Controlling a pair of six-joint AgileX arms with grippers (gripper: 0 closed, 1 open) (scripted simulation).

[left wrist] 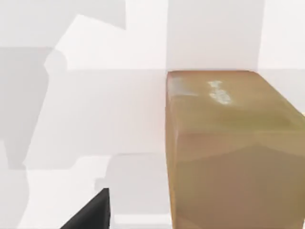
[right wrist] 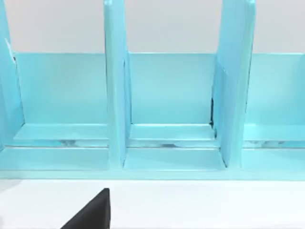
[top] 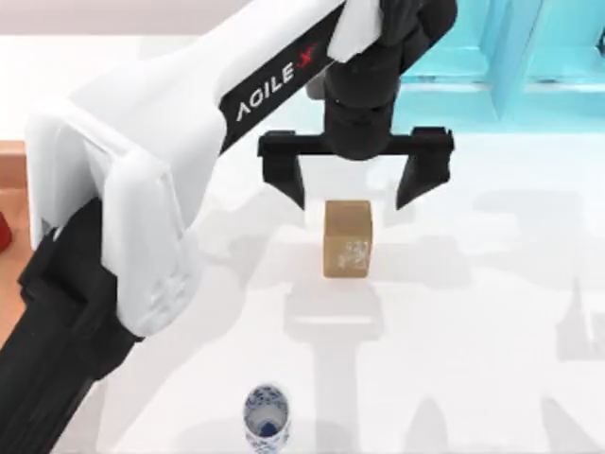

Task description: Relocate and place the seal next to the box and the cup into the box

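Your left gripper (top: 352,187) hangs with jaws spread wide just beyond the seal (top: 347,238), mid-table; the cup (top: 266,417) waits at the near edge. Centre the jaws over the block before lowering and closing squarely on its sides.

The cup (top: 266,419) is cut by the top view's lower edge; the box (top: 11,180) mostly lies beyond its left edge.

A turquoise shelf (right wrist: 167,95) with upright dividers stands at the white table's (top: 492,331) far edge
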